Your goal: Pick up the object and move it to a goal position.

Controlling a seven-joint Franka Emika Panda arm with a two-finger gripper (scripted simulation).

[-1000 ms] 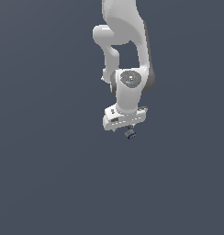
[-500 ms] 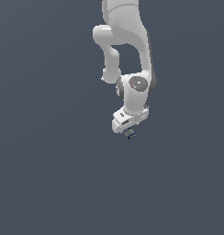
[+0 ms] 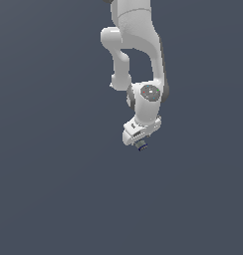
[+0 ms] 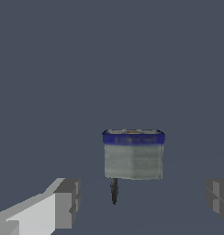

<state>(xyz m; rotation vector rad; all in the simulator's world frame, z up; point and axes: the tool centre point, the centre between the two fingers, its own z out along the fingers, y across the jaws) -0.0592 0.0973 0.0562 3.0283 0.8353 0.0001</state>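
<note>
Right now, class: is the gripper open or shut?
Open. In the wrist view the gripper fingers stand wide apart, the object untouched between them.

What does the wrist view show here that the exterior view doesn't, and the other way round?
Only the wrist view shows the object's detail, a grey-green body under a blue band, and the gripper's fingers spread wide, clear of it. Only the exterior view shows the whole white arm reaching down. Both show the object at the gripper against a plain slate-grey background.
</note>
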